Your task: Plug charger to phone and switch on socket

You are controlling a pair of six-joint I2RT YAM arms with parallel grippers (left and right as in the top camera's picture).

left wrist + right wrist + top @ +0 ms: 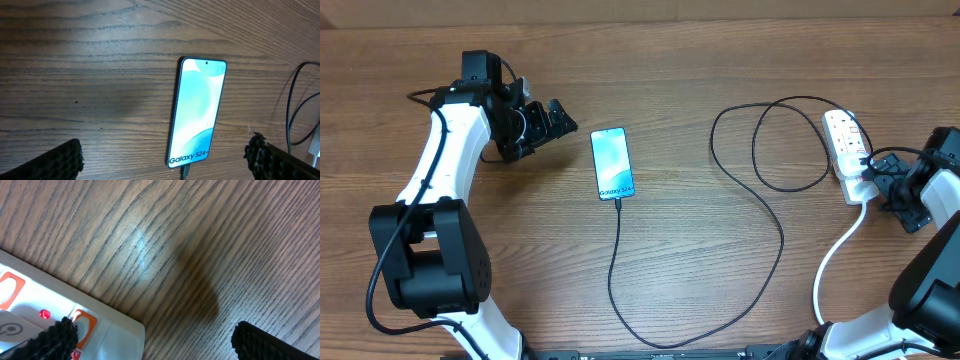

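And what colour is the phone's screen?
The phone screen is light blue-cyan; the left wrist view shows it best.

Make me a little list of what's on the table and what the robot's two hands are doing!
phone: flat on the table, face up, screen lit blue
charger: thin black cable, one end at the phone's bottom edge, looks plugged in, then loops over to the socket
socket: white strip with red markings, far right; can't tell if switched on
left gripper: open, empty, beside the phone, apart from it
right gripper: open, empty, right at the socket; can't tell if touching
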